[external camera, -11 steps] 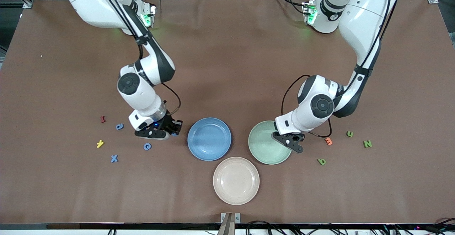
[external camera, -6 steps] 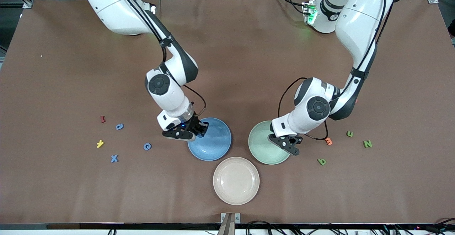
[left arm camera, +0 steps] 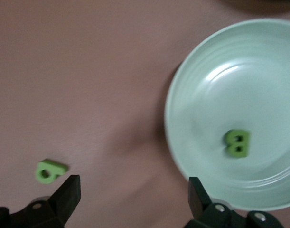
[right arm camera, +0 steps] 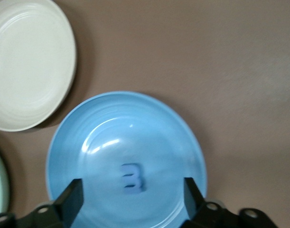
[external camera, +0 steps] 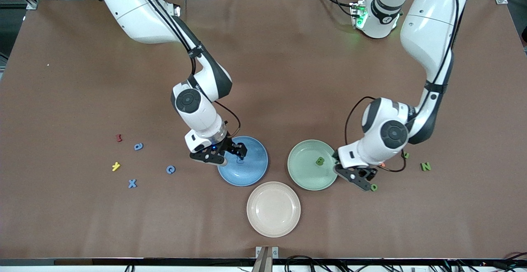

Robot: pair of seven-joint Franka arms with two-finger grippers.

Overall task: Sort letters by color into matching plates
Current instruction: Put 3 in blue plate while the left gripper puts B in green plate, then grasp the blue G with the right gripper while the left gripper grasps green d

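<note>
Since a dark green foam letter B (external camera: 320,161) lies flat inside the round pale mint green plate (external camera: 300,177) and a small blue foam piece shaped like a 3 (right arm camera: 132,177) lies flat inside the round medium blue plate (external camera: 257,173), each colour appears to have one piece sorted, dropped where it matches.

The left gripper (external camera: 362,179) hangs over the table just beside the mint plate's rim, toward the left arm's end, fingers spread wide and empty; it sits almost above a light green foam letter (external camera: 374,187), likely its next pick. The right gripper (external camera: 224,156) is over the blue plate's edge, fingers apart with nothing between them, directly above the blue 3.

Three blue foam letters (external camera: 138,146) (external camera: 170,169) (external camera: 131,183) wait on the brown table (external camera: 263,78) toward the right arm's end, among a red (external camera: 119,138) and a yellow one (external camera: 116,166). A green N (external camera: 425,166) lies toward the left arm's end. The cream-pink plate (external camera: 273,209), nearest the front camera, holds nothing.

A second ago the right gripper was closed beside the blue plate and the left one closed over the mint plate; both have since opened, and the left has moved off the plate toward the light green letter.
</note>
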